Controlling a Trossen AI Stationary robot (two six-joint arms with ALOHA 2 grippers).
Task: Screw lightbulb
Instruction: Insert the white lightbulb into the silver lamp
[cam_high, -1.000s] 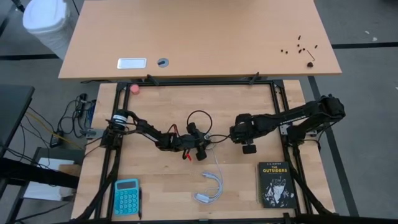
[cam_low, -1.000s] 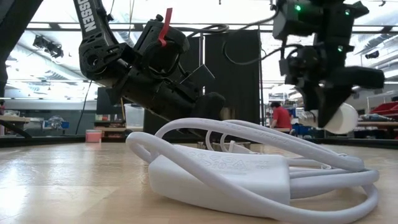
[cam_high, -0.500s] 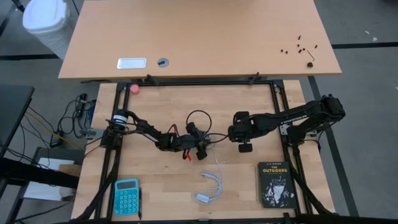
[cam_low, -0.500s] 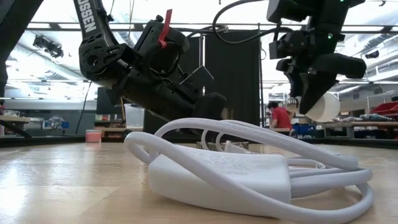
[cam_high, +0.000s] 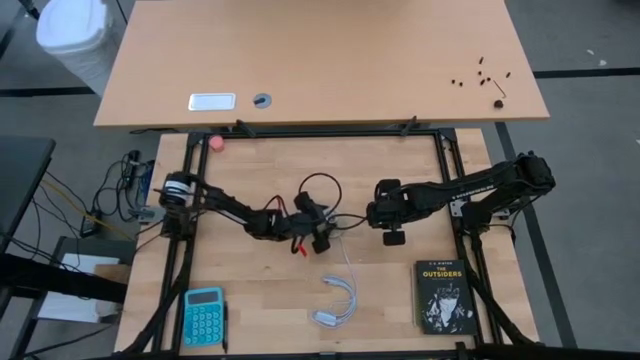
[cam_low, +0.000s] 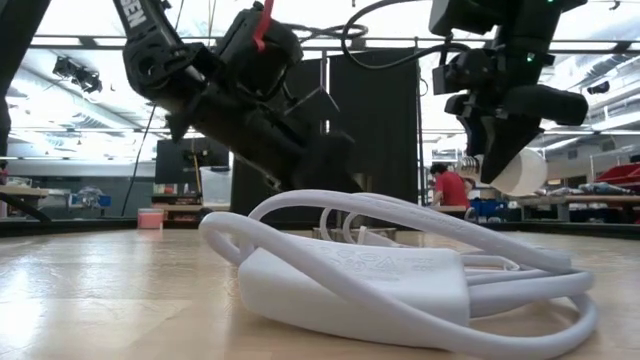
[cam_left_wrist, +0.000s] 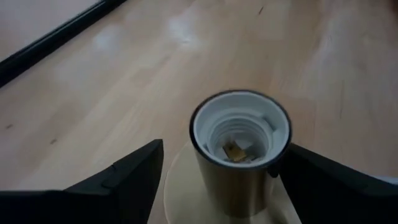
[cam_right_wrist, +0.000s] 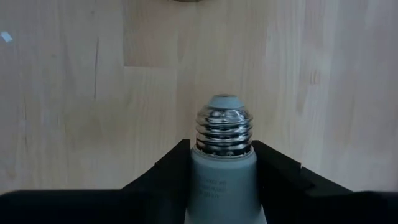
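Jaws of right gripper (cam_right_wrist: 221, 180) clamped on lightbulb (cam_right_wrist: 224, 158), threaded base pointing out ahead of fingers, bulb held above table (cam_high: 250, 300), apart from socket (cam_left_wrist: 239, 146). Left gripper (cam_left_wrist: 217, 180) jaws apart, one finger each side of socket, not pressing it. Socket upright on pale round base, left of lightbulb. White cable coil (cam_high: 338, 300) near socket; book (cam_high: 442, 296) and calculator (cam_high: 203, 315) farther off.
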